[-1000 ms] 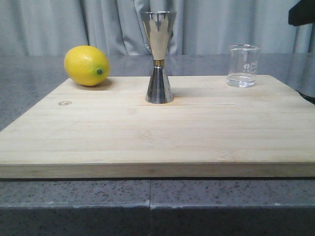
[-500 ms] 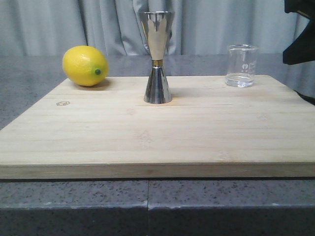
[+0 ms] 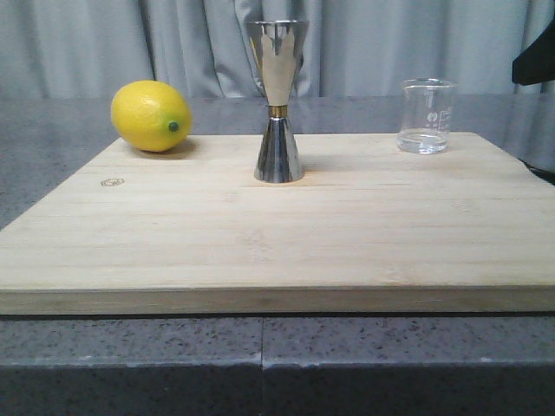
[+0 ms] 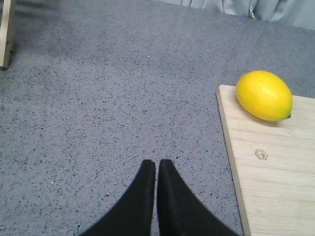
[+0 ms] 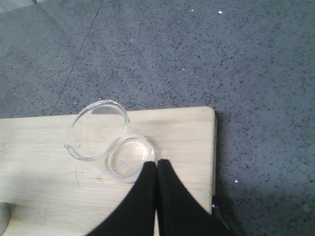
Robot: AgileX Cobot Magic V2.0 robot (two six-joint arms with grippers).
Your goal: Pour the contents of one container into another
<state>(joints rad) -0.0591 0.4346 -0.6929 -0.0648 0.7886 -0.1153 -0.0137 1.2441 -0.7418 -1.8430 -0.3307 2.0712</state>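
Beaker (image 5: 110,142) stands on the board (image 5: 187,147) just beyond the closed, empty right pincer (image 5: 156,163).

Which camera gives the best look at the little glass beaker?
The front view: the beaker stands upright on the board, whole from the side, with its white marks and some clear liquid at the bottom. The right wrist view looks down into it, partly behind the shut right gripper. The left wrist view misses it.

On the worktop (image 3: 52,121) lies a board (image 3: 277,234), carrying a lemon (image 3: 151,115) at its far left corner, a jigger (image 3: 277,102) upright behind centre, and a beaker (image 3: 426,116) upright near the far right corner, all well apart.
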